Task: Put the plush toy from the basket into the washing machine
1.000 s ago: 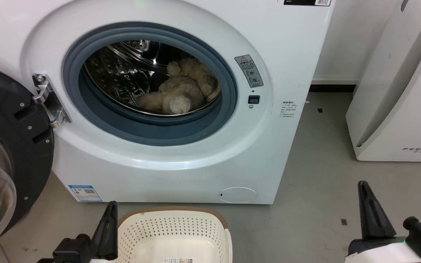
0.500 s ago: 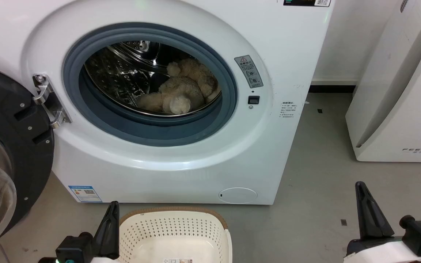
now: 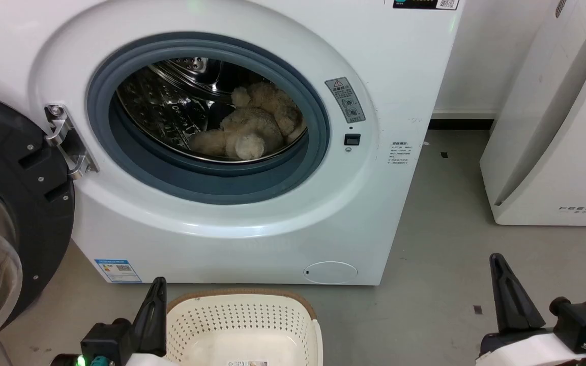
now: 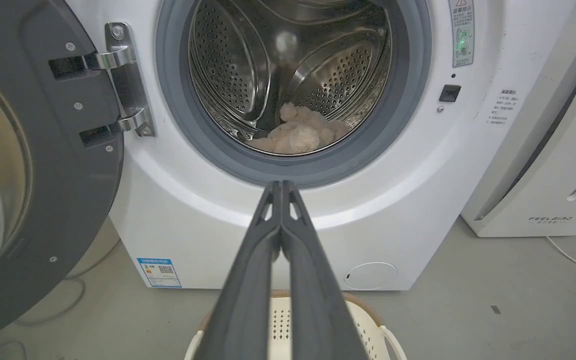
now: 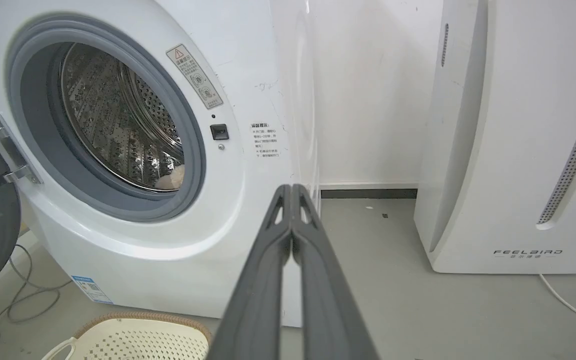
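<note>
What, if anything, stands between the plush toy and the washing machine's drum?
Nothing visible does. The plush toy already lies in the drum of the washing machine; its door stands open at the left.

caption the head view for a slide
Plush toy in the open washing machine, laundry basket on the floor in front

The one brand I can read is FEELBIRD, in grey capitals low on the white appliance (image 5: pixel 498 150) at the right. On the washing machine (image 3: pixel 252 239) front I make out a grey warning label (image 3: pixel 344 99) with a red triangle sign, a small block of print (image 3: pixel 398 152) too fine to read, and a blue label (image 3: pixel 117 270) with a QR code at the lower left corner. The sticker (image 3: pixel 247 363) on the basket (image 3: pixel 242 317) floor is illegible to me.
</note>
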### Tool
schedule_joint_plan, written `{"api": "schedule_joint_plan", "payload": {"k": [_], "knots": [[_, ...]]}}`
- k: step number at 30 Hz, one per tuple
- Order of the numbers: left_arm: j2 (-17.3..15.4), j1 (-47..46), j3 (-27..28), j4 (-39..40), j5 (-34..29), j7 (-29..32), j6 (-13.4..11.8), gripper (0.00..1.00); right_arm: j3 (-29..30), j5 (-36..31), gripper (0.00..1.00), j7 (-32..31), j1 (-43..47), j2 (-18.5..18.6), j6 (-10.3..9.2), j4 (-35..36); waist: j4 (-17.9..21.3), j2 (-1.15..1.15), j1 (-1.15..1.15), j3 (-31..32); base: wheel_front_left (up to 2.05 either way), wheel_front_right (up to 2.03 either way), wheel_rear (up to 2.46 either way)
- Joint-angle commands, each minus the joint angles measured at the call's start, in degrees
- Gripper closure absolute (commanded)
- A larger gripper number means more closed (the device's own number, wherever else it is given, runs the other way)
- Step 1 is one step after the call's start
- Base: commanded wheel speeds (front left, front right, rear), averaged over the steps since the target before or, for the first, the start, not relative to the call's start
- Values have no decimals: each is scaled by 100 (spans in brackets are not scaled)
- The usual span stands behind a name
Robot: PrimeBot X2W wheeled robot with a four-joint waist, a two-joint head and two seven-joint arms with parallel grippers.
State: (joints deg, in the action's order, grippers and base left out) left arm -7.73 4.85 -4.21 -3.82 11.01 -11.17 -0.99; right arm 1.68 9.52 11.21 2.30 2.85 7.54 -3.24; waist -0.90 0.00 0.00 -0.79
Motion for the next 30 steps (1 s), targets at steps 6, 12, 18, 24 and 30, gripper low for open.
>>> {"api": "schedule_joint_plan", "payload": {"k": [6, 12, 18, 24, 30], "knots": [[65, -110, 54, 65, -128, 93, 23, 100, -16, -92, 100, -92, -63, 1, -2, 53, 6, 0, 0, 6, 0, 0, 0], [94, -135, 79, 87, -194, 163, 29, 100, -26, -150, 100, -162, -75, 1, -2, 71, 12, 0, 0, 11, 0, 0, 0], [122, -161, 104, 108, -261, 233, 34, 100, -37, -209, 100, -232, -86, 1, -2, 90, 18, 0, 0, 16, 0, 0, 0], [147, -182, 125, 127, -317, 292, 38, 100, -45, -259, 100, -291, -95, 1, -2, 105, 23, 0, 0, 20, 0, 0, 0], [175, -208, 150, 148, -383, 362, 43, 100, -56, -317, 100, -362, -107, 1, -3, 124, 28, 0, 0, 25, 0, 0, 0]]}}
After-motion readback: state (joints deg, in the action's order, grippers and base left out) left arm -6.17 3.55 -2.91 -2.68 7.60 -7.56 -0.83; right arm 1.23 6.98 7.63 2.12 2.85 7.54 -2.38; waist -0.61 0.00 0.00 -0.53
